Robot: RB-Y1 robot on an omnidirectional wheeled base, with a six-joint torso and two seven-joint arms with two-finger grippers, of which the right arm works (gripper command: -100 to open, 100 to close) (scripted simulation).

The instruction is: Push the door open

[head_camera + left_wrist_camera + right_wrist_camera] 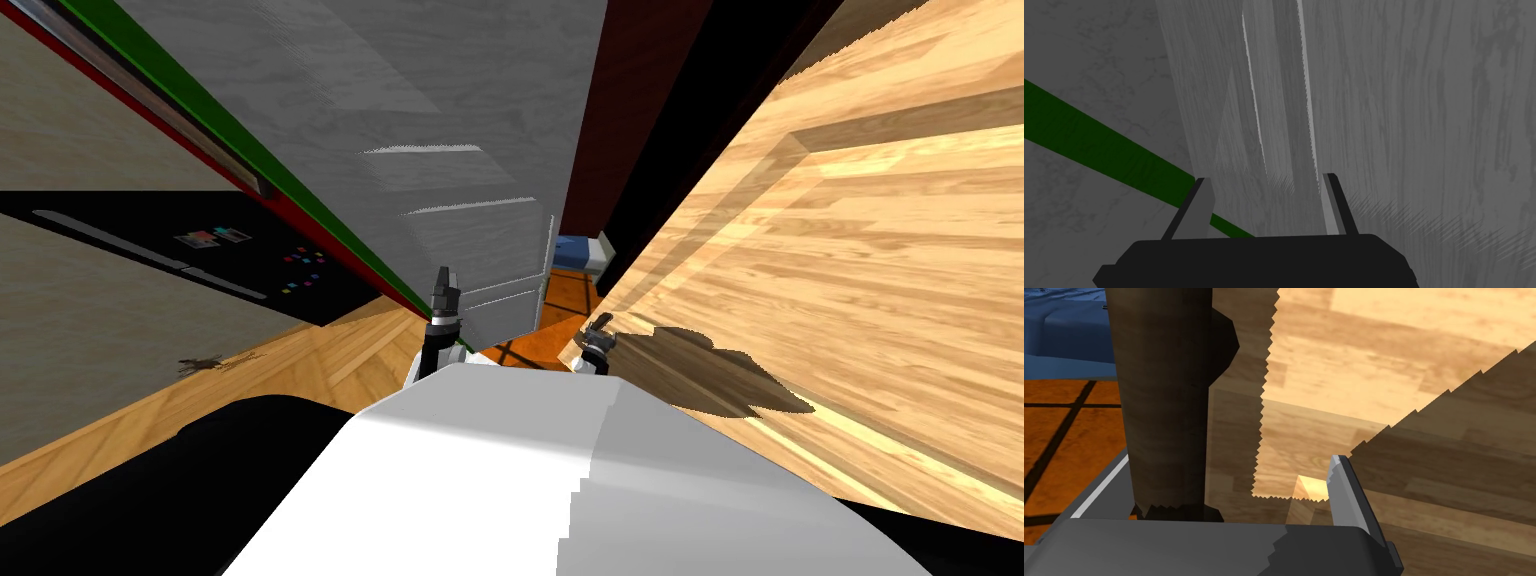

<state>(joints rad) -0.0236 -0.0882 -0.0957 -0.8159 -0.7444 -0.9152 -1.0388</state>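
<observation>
A light wooden door with a sunken panel fills the right side, swung partly ajar. My right gripper is at its free edge, low down. In the right wrist view the door's dark brown edge stands between the open fingers of the right gripper, closer to the partly hidden one. The other finger lies against the pale door face. My left gripper is open and points at a grey wood-grain panelled surface. In the left wrist view the left gripper holds nothing, close to the grey panels.
Through the narrow gap between the grey surface and the wooden door I see orange tiled floor and a blue bed. A green strip edges the grey surface. A dark red wall and a black area lie beyond.
</observation>
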